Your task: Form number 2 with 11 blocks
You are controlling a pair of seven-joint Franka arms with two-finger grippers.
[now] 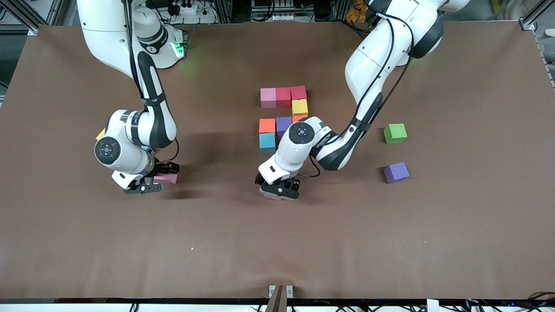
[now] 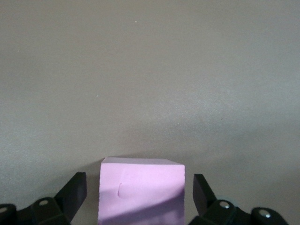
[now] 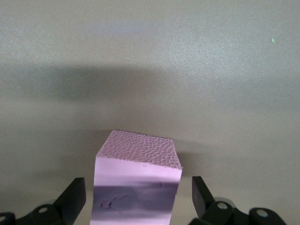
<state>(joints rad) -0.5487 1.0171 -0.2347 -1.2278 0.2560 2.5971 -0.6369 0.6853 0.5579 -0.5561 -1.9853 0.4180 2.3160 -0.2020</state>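
On the brown surface [image 1: 455,225] we see part of the number 2 [image 1: 282,118] laid out near the middle: a row of a pink cube [image 1: 268,97] and two red cubes [image 1: 283,96] [image 1: 298,92], a yellow cube [image 1: 299,107] just nearer the front camera under the red end, then an orange cube [image 1: 267,125] beside a purple cube [image 1: 283,125], with another orange one [image 1: 298,118] mostly hidden by the left arm, and a light blue cube [image 1: 267,142] nearer still below the orange one; our left gripper [image 1: 279,190] sits low over a pink block [image 2: 140,192] nearer the camera than the light blue cube, its fingers [image 2: 75,192] spread apart on either side of the block with a gap showing, not clamped; our right gripper [image 1: 147,183] is down toward the right arm's end of the surface, its fingers [image 3: 74,197] likewise apart around another pink block [image 3: 138,187], not touching it; toward the left arm's end lie a green cube [image 1: 395,133] and, nearer the camera, a loose purple cube [image 1: 396,172], well apart from the digit.
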